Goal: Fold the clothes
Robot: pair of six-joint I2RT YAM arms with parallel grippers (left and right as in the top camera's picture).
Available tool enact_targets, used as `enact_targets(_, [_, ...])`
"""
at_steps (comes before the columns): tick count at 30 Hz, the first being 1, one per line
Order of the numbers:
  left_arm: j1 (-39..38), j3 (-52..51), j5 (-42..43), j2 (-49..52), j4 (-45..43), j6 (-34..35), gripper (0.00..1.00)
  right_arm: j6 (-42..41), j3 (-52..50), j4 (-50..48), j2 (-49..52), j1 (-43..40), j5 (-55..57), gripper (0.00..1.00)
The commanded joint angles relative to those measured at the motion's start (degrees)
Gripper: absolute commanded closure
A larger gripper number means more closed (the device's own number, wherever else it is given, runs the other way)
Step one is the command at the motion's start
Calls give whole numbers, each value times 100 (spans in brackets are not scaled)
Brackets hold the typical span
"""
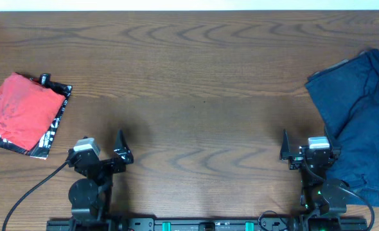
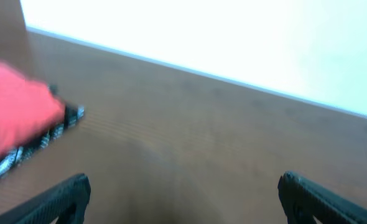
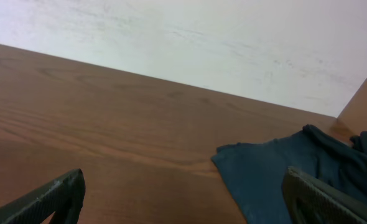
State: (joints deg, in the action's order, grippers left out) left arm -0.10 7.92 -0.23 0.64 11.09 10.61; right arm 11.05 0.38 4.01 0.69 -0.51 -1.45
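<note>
**Both claws wide apart and empty, clothes at the table's two ends**

The wooden table (image 1: 189, 70) carried the clothes in two places, well apart. At its right end lay the largest piece, a plain navy-blue garment (image 1: 363, 122), rumpled and spread loosely, running off the picture's right edge. At the left end a coral-red T-shirt (image 1: 19, 109) sat as a compact bundle on top of a small black printed plastic bag, whose printed edge showed along the red shirt's near and right sides.

The right gripper (image 1: 307, 151) stood near the front edge with its jaws spread wide, nothing between them; its outer finger was just beside the navy cloth, and whether it touched could not be told. The left gripper (image 1: 103, 151) was likewise spread wide and empty over bare wood, near the red bundle but apart from it.
</note>
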Motion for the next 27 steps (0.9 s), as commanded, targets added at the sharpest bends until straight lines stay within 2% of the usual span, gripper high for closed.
enact_targets(1, [17, -369, -39, -55, -658, -365, 2, 37, -7, 24, -35, -39, 15, 1])
enact_targets(5, [15, -782, -15, -55, -1318, -483, 2, 37, -7, 24, -37, -39, 13, 1])
enact_targets(12, [-35, -769, -22, -55, -699, -481, 2, 37, -7, 24, -37, -37, 13, 1])
enact_targets(27, [-131, -769, -24, -42, -702, -481, 2, 37, -7, 24, -37, -37, 15, 1])
